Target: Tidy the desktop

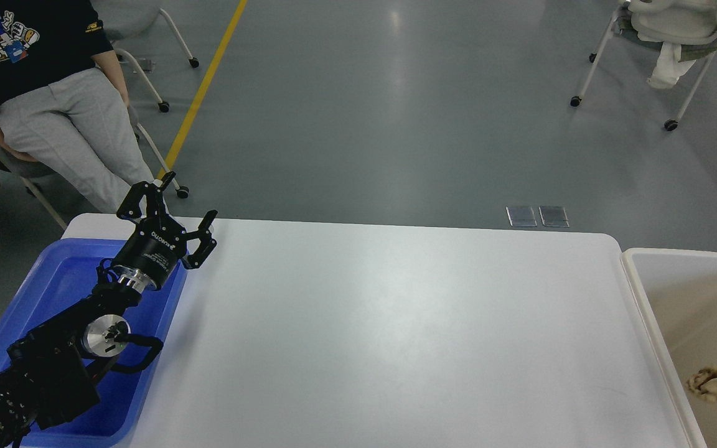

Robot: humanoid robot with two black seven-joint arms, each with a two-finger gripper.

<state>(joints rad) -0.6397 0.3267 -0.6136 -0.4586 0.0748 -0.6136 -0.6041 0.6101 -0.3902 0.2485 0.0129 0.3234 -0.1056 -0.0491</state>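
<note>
Black left arm point(53, 361) (silver joint discs), white-lettered gripper point(168, 208).
</note>
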